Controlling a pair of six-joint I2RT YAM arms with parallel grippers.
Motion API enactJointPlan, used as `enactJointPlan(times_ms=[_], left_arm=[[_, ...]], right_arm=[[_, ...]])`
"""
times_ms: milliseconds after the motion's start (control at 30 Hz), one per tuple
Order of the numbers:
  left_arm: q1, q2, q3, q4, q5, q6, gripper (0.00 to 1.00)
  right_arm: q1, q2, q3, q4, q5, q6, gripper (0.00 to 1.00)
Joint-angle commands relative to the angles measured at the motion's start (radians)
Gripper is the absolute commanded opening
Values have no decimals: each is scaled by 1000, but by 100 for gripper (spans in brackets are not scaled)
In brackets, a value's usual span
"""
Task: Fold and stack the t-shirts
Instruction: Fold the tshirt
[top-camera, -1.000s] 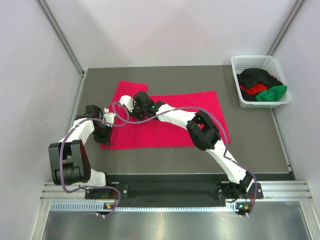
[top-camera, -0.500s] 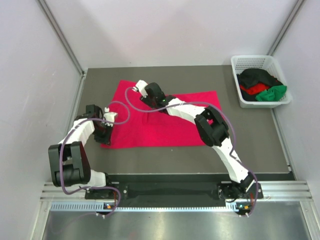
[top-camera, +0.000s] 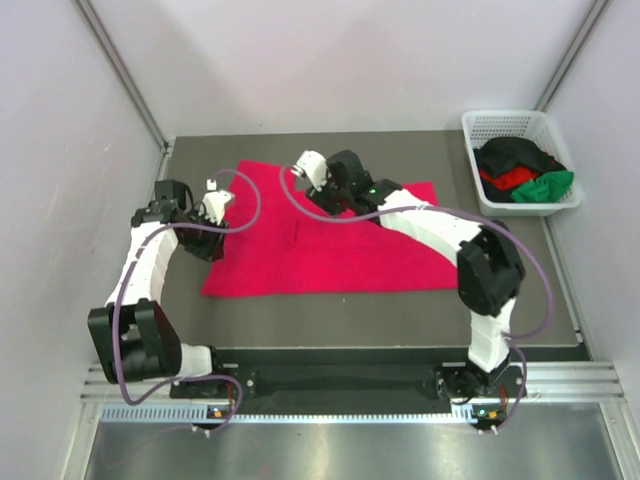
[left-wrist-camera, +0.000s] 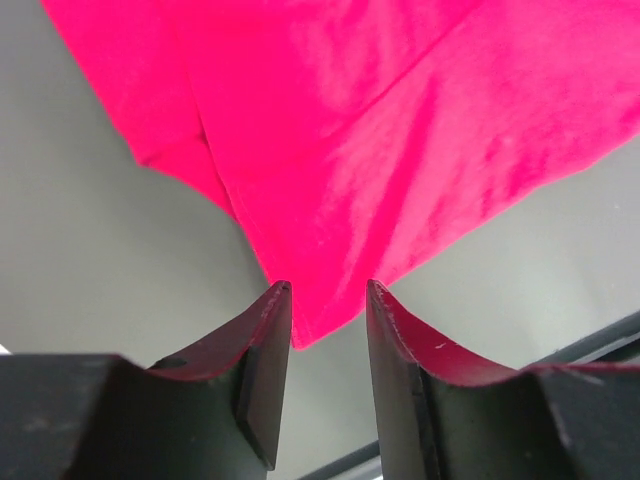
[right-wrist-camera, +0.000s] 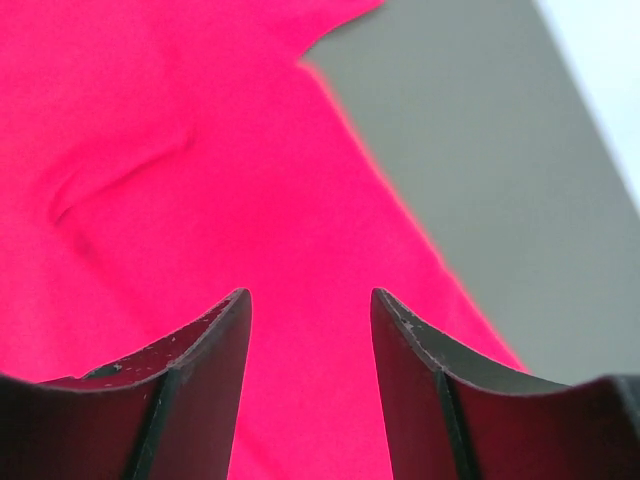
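Left arm (top-camera: 143, 262) rises from its base along the left side, forearm angled up and inward. Left gripper (top-camera: 214, 200) points right, fingers (left-wrist-camera: 262, 350) a narrow gap apart, nothing clamped. Right arm (top-camera: 432, 224) reaches far forward and left, elbow at right. Right gripper (top-camera: 306, 168) is tilted down, fingers (right-wrist-camera: 205, 370) parted wider, empty
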Motion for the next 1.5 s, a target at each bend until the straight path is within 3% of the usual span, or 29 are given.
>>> enactJointPlan(times_ms=[0, 167, 333, 533, 833, 967, 1467], left_arm=[[-8, -10, 39, -97, 84, 150, 41], [-47, 62, 33, -62, 21, 184, 40], [-51, 178, 143, 19, -16, 13, 38], [-50, 382, 390, 122, -28, -185, 43], [-51, 733, 700, 295, 69, -448, 46], [-63, 894, 846, 320, -8, -439, 45], [-68, 1142, 1162, 532, -111, -482, 47]], right_arm=[[-28, -127, -114, -129, -151, -7, 51], [-155, -198, -219, -170, -238, 119, 51], [-279, -204, -291, -128, -232, 74, 51], [-447, -26, -70, -138, -262, 197, 49], [-545, 144, 178, -204, -307, 173, 47], [-570, 166, 178, -187, -301, 186, 46], [-649, 244, 223, -204, -313, 159, 47]])
